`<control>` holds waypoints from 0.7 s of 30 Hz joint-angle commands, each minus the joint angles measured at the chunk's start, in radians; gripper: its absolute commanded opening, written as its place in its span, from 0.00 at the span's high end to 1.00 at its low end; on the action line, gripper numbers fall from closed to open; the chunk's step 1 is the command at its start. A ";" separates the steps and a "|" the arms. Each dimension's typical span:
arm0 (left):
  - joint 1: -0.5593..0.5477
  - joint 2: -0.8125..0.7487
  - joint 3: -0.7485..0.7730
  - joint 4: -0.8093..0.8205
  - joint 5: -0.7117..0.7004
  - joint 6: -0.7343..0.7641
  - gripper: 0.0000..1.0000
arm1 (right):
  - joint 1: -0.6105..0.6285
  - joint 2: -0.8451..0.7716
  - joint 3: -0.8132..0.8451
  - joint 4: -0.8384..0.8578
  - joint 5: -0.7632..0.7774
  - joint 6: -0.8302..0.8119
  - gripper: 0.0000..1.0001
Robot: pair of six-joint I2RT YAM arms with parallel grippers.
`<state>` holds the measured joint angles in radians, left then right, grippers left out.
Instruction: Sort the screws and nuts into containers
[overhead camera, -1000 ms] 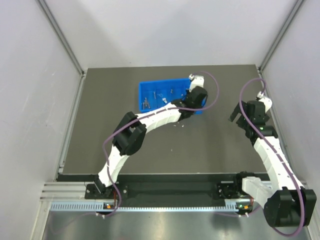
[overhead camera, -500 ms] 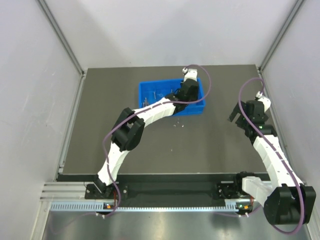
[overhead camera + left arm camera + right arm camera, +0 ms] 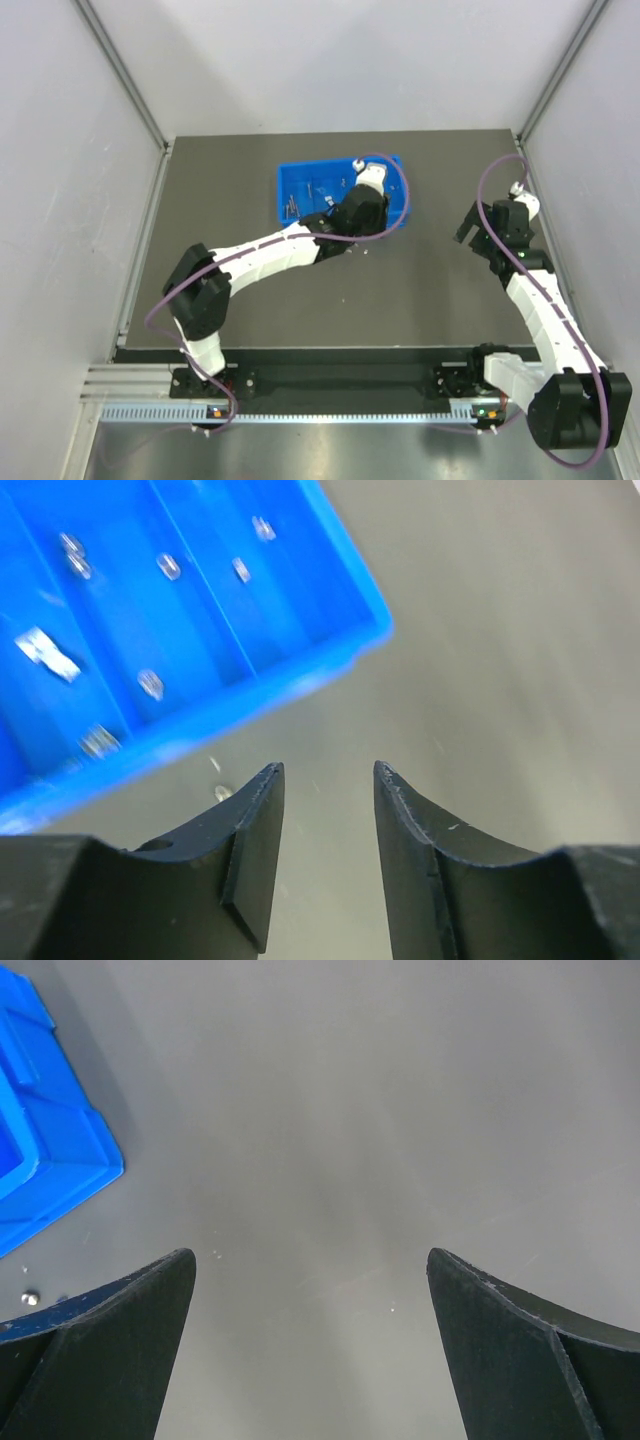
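The blue tray (image 3: 300, 180) lies at the back middle of the table; its compartments (image 3: 110, 610) hold several small silvery pieces, blurred in the left wrist view. Roundish ones look like nuts (image 3: 168, 567). Elongated screws (image 3: 292, 207) lie in the tray's left section. My left gripper (image 3: 365, 215) hangs over the tray's near right edge; in its wrist view it (image 3: 325, 775) is open and empty above bare table. One loose silvery piece (image 3: 222, 792) lies beside the left fingertip. My right gripper (image 3: 472, 225) is wide open and empty (image 3: 310, 1260).
The tray's corner (image 3: 45, 1150) shows at the left of the right wrist view, with a tiny loose piece (image 3: 30, 1298) on the dark table below it. Grey walls enclose the table on three sides.
My left gripper has drawn back from the tray's far right corner to its near right edge, and the left elbow has swung down to the left. The right arm has not moved.
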<state>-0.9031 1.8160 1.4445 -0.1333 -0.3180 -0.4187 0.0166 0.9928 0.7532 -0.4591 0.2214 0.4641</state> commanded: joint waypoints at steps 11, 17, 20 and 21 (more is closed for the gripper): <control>-0.028 0.153 -0.052 -0.017 -0.062 -0.071 0.56 | -0.009 -0.036 -0.015 0.022 -0.027 0.005 0.00; -0.028 0.224 -0.007 -0.028 -0.062 -0.063 0.56 | -0.009 -0.051 -0.025 0.014 -0.007 0.002 0.00; -0.028 0.243 -0.006 -0.034 -0.076 -0.074 0.56 | -0.010 -0.046 -0.025 0.013 0.006 0.002 0.00; -0.028 0.246 -0.006 -0.035 -0.079 -0.078 0.57 | -0.009 -0.045 -0.023 0.013 0.007 -0.001 0.00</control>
<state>-0.9268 2.0544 1.3991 -0.1738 -0.3656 -0.4850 0.0166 0.9646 0.7391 -0.4583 0.2050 0.4644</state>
